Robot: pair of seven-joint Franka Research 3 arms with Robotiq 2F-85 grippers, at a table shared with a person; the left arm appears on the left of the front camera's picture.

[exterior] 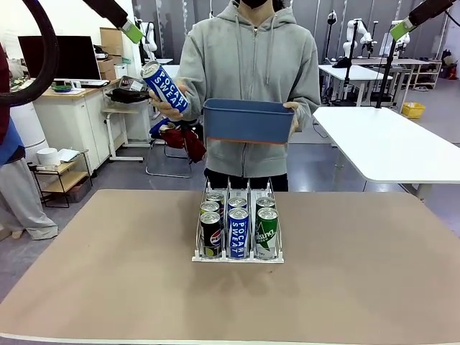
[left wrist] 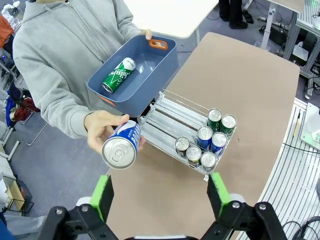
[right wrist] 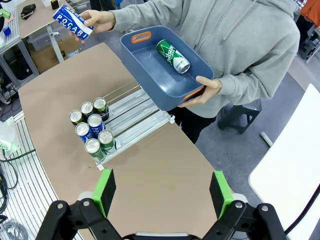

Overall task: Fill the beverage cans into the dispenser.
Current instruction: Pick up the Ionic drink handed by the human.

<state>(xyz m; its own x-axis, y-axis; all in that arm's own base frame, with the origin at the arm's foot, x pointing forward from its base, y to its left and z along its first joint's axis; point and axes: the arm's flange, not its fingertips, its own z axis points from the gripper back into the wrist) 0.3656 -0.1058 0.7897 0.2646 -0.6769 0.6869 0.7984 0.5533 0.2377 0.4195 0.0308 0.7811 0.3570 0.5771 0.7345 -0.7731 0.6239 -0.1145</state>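
A table [exterior: 108, 280] with a flat tan top and a pale front edge takes up the lower half of the front view. Directly on it stands the dispenser [exterior: 215, 259], a white wire rack on a white base, at the middle of the frame and nearer the table's far edge than its near one. Its three lanes run away from the camera. Seven beverage cans [exterior: 238, 231] stand upright in it, packed at the near end. The front row is black Pepsi at left, blue Pocari Sweat in the middle and green at right. Silver tops show behind them, three deep in the left lane and two deep in the others.
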